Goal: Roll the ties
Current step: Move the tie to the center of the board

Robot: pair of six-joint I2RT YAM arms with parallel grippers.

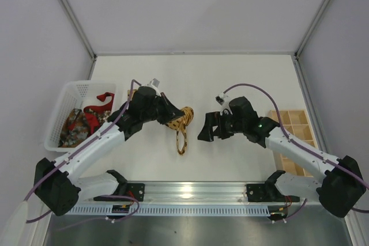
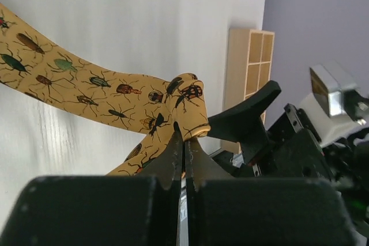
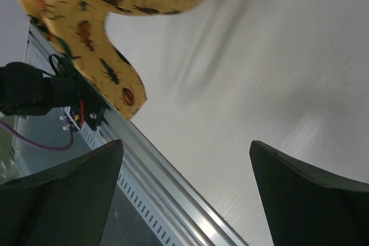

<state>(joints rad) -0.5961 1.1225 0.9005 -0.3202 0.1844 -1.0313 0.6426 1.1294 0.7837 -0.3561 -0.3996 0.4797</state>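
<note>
The yellow-gold tie (image 1: pixel 183 120) with insect marks hangs partly coiled from my left gripper above the table's middle, its tail trailing toward the front rail. My left gripper (image 1: pixel 174 114) is shut on a folded edge of that tie (image 2: pixel 104 87), the jaws (image 2: pixel 185 136) pinching the fabric just under the curl. My right gripper (image 1: pixel 206 128) hovers open just right of the coil, nothing between its fingers (image 3: pixel 63 191). In the right wrist view the tie (image 3: pixel 95 56) sits at the upper left, apart from my right gripper (image 3: pixel 185 162). A red tie (image 1: pixel 99 105) and a dark patterned tie (image 1: pixel 74 128) lie in the basket.
A white mesh basket (image 1: pixel 57 113) stands at the left edge. A wooden compartment tray (image 1: pixel 295 125) sits at the right, also visible behind the tie as a wooden compartment tray (image 2: pixel 249 67). The metal rail (image 1: pixel 190 191) runs along the near edge. Purple cables loop over both arms.
</note>
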